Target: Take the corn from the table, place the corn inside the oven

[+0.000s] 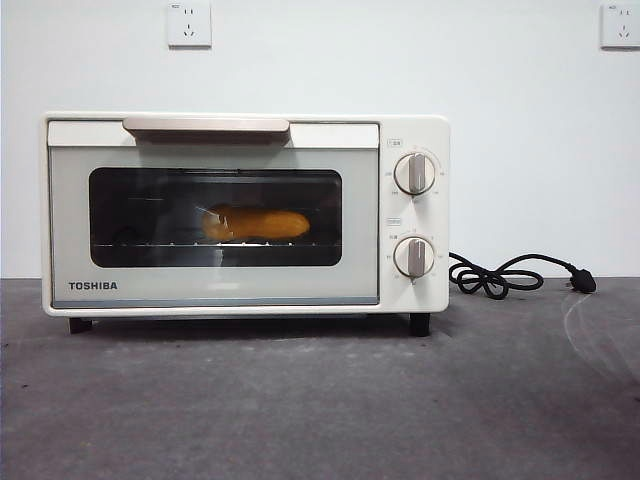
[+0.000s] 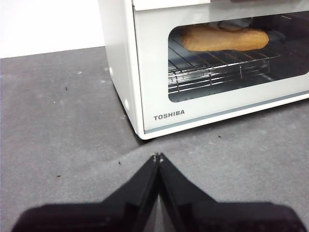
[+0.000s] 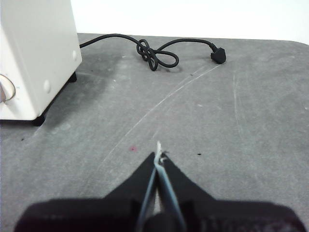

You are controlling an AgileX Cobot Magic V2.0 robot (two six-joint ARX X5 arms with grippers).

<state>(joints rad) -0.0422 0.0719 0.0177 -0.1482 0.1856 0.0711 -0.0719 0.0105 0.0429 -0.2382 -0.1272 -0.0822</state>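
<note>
The yellow-orange corn (image 1: 256, 223) lies on the wire rack inside the cream-white TOSHIBA oven (image 1: 245, 290), behind its closed dark glass door; the left wrist view shows the same corn (image 2: 224, 38) through the glass. My left gripper (image 2: 158, 157) hovers over the grey table (image 1: 320, 400) near the oven's front left corner, shut and holding nothing. Over the table to the right of the oven, my right gripper (image 3: 159, 155) is shut and holds nothing as well. Neither gripper shows in the front view.
The oven's black cord (image 1: 500, 277) lies knotted on the table to the oven's right, with its plug (image 1: 583, 283) at the far right; the right wrist view shows that cord (image 3: 154, 53) too. A white wall with two sockets stands behind.
</note>
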